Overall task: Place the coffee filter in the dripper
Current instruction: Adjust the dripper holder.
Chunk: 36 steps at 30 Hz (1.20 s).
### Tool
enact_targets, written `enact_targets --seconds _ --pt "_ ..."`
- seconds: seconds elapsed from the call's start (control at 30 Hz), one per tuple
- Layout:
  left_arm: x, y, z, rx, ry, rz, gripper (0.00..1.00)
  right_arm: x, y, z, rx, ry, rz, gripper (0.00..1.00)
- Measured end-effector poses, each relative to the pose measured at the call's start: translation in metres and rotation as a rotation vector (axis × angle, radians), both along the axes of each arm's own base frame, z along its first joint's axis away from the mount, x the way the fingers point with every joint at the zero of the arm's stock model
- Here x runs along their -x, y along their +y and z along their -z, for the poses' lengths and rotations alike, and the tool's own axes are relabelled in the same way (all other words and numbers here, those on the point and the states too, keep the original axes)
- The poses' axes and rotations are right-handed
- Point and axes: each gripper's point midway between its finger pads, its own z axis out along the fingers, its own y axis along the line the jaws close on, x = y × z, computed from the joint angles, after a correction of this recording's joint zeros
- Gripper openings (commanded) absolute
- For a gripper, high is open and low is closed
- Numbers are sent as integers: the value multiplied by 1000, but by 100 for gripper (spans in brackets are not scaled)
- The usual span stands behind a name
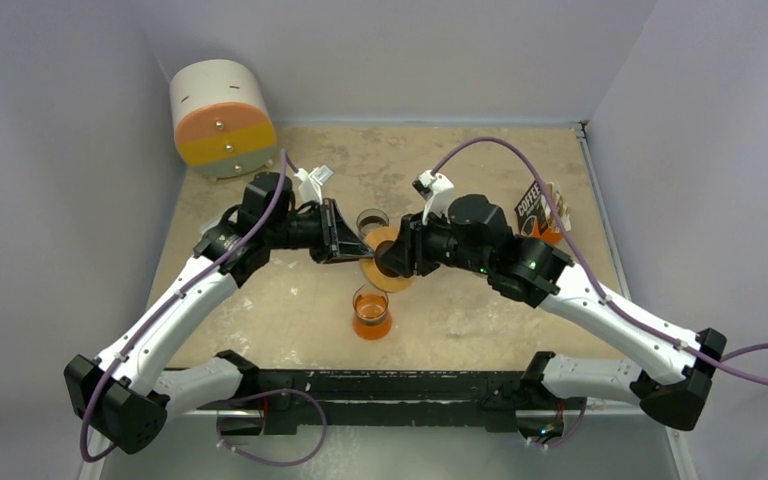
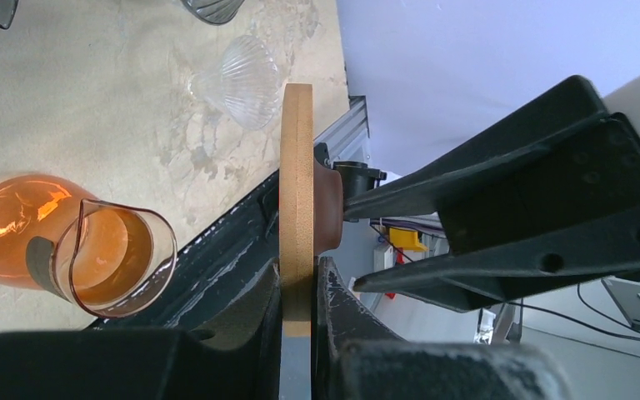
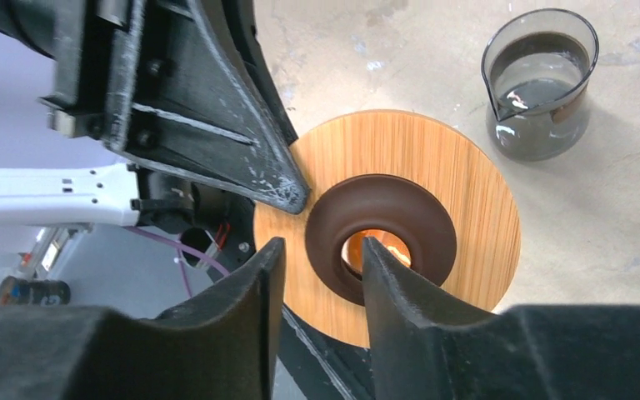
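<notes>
While the left hand [image 2: 298, 287] is clamped on the edge of the wooden disc [image 2: 297, 167] above the orange jug [image 2: 67, 242], the right hand [image 3: 323, 250] straddles the brown collar [image 3: 408, 217], fingers part-open, grip unclear. Lower the disc level and centred. No filter shows; it is perhaps in the packet [image 1: 538, 212] far right.

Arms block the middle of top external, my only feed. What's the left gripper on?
Observer: Left wrist view: the left gripper is shut on the rim of the wooden disc, which is held on edge.
Operator: Right one?
Observer: The right gripper is open, jaws either side of the wall of the brown ring at the disc's centre.
Operator: Anything hidden underneath?
Observer: A clear ribbed glass cone on the table, apparently on its side.
</notes>
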Motion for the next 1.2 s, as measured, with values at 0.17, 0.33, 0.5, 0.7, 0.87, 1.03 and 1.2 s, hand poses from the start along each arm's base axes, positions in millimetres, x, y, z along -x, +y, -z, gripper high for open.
enact_targets --seconds 0.17,0.33,0.5,0.7,0.87,1.03,1.2 --pt "1 1 2 6 21 1 0 6 -8 -16 -30 -50 -15 60" --pt "-5 5 4 40 65 -21 0 14 -23 -38 -35 -187 -75 67" --pt "-8 7 5 93 134 -38 0 27 -35 -49 -13 -383 -202 71" --pt "-7 4 2 171 217 -36 0 51 -45 -24 40 -631 -432 72" --pt "-7 1 -4 247 273 -31 0 61 -51 -14 68 -846 -548 68" --pt "-8 0 -1 321 359 -42 0 61 -56 -22 81 -1031 -575 65" --pt "-8 2 0 384 432 -67 0 57 -58 -18 128 -1140 -596 60"
